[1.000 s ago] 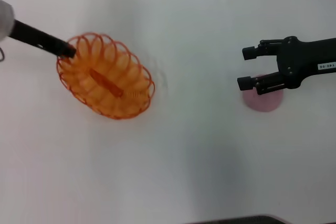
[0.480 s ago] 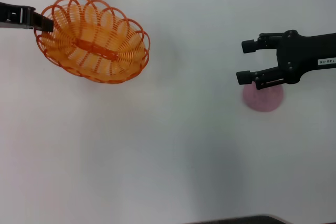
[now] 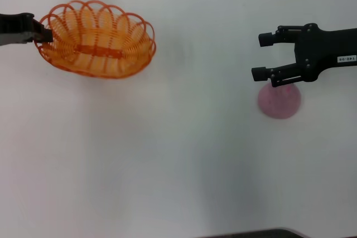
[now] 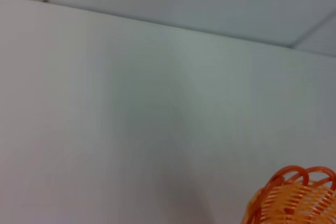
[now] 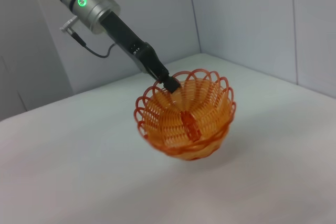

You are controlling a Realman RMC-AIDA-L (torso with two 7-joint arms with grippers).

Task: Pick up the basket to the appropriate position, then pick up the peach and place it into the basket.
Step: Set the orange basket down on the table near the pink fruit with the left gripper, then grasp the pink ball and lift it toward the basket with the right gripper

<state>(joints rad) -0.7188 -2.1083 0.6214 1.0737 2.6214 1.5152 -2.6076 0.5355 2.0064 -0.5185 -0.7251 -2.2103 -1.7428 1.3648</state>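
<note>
Currently the left end effector point(image 3: 43, 33) is clamped on the scalloped rim of the basket point(image 3: 96, 47), which is held at about 10 o'clock above the white surface point(image 3: 178, 165) in the head view. The right wrist view suggests the basket is lifted slightly and tilted, with a shadow beneath. The right end effector point(image 3: 263, 57) hangs with fingers spread at 3 o'clock, just above the peach point(image 3: 279, 101), not touching it.

Judgement: the step in hand is placing the basket. To do it well, level it, set it down flat nearer centre within the right arm's reach, then release without dragging the thin wire.

Head view alone shows the peach. Right wrist view shows the rim grip point(image 5: 170, 84) and basket depth. Left wrist view catches only a rim fragment.
</note>
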